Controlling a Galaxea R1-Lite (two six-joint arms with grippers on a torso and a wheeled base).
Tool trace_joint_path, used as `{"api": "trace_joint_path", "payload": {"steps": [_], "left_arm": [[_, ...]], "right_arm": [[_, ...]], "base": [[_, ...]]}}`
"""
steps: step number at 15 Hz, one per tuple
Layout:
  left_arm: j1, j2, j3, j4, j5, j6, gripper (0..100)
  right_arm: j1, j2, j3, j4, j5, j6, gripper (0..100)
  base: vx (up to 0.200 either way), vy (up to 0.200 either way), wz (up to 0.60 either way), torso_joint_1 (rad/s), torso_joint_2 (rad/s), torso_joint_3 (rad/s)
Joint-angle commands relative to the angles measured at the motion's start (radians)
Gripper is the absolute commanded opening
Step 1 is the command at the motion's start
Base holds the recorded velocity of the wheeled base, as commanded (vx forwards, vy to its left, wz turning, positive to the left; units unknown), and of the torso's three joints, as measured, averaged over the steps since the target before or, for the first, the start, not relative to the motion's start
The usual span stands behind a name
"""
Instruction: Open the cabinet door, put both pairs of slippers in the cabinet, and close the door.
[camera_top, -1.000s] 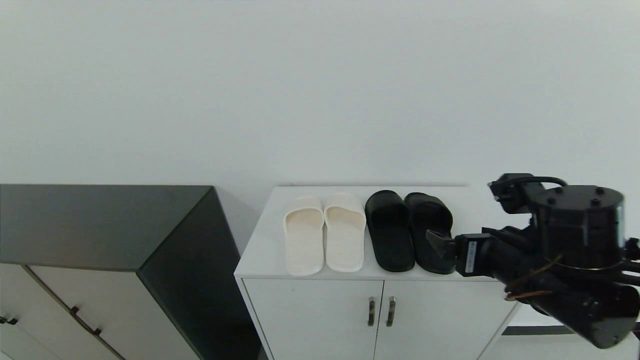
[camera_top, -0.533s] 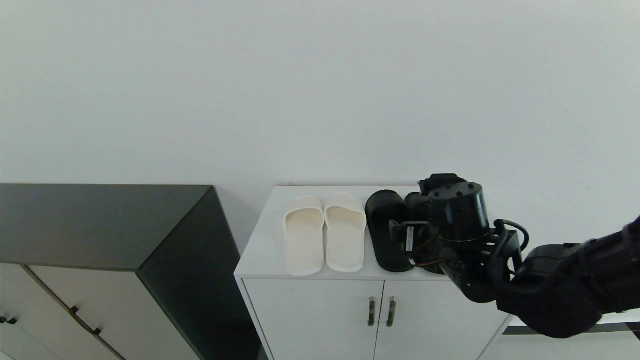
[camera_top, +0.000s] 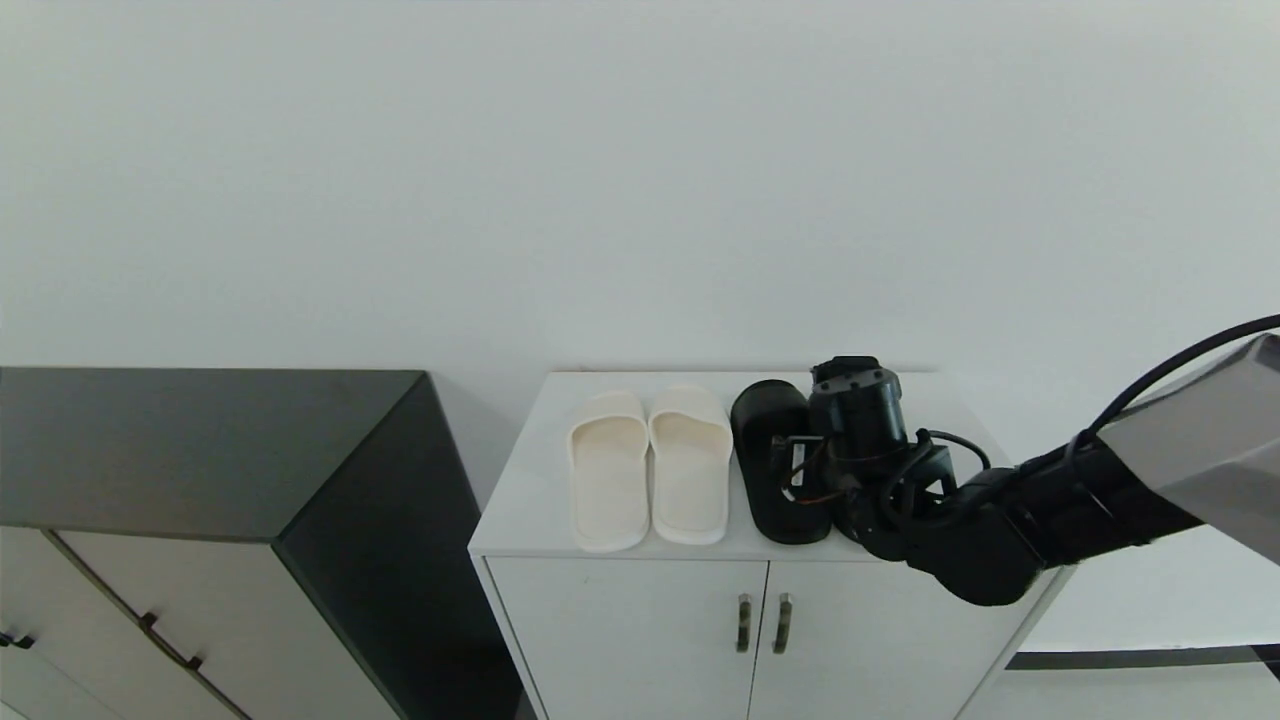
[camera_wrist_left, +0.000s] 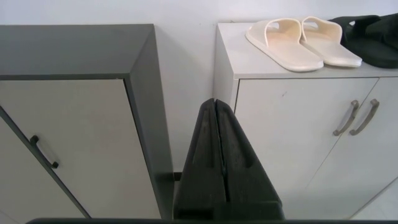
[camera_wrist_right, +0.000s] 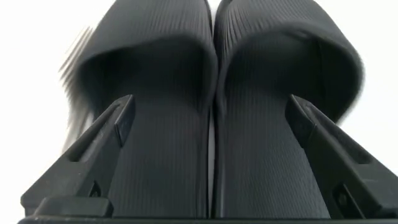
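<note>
A white cabinet (camera_top: 620, 640) stands with both doors shut, its two handles (camera_top: 762, 622) side by side at the middle. On its top (camera_top: 520, 500) lie a white pair of slippers (camera_top: 650, 468) and, to their right, a black pair (camera_top: 770, 460). My right arm reaches in from the right and covers the right black slipper. In the right wrist view my right gripper (camera_wrist_right: 208, 118) is open wide, one finger (camera_wrist_right: 115, 134) at each outer side of the black pair (camera_wrist_right: 211, 81). My left gripper (camera_wrist_left: 215, 124) is shut on nothing, low in front of the gap left of the cabinet (camera_wrist_left: 298, 124).
A dark-topped cabinet (camera_top: 200, 450) with pale doors stands left of the white one, a narrow gap between them. A plain white wall is behind both. Free top surface lies left of the white slippers (camera_wrist_left: 305, 40).
My right arm has swung left and forward from the right edge to over the black pair, now hiding the right black slipper. The slippers and doors have not moved.
</note>
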Motion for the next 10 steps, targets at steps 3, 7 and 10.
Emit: {"api": "trace_joint_path", "payload": {"steps": [3,7,10], "left_arm": [[0.0,0.0,0.0,0.0,0.0,0.0,0],[0.0,0.0,0.0,0.0,0.0,0.0,0],[0.0,0.0,0.0,0.0,0.0,0.0,0]], "right_arm": [[-0.034,0.108,-0.111,0.0,0.001,-0.002,100],[-0.052,0.167,-0.189,-0.017,-0.001,-0.01,100],[-0.052,0.186,-0.194,-0.077,-0.005,-0.053,0]], "base": [[0.0,0.0,0.0,0.0,0.0,0.0],[0.0,0.0,0.0,0.0,0.0,0.0],[0.0,0.0,0.0,0.0,0.0,0.0]]}}
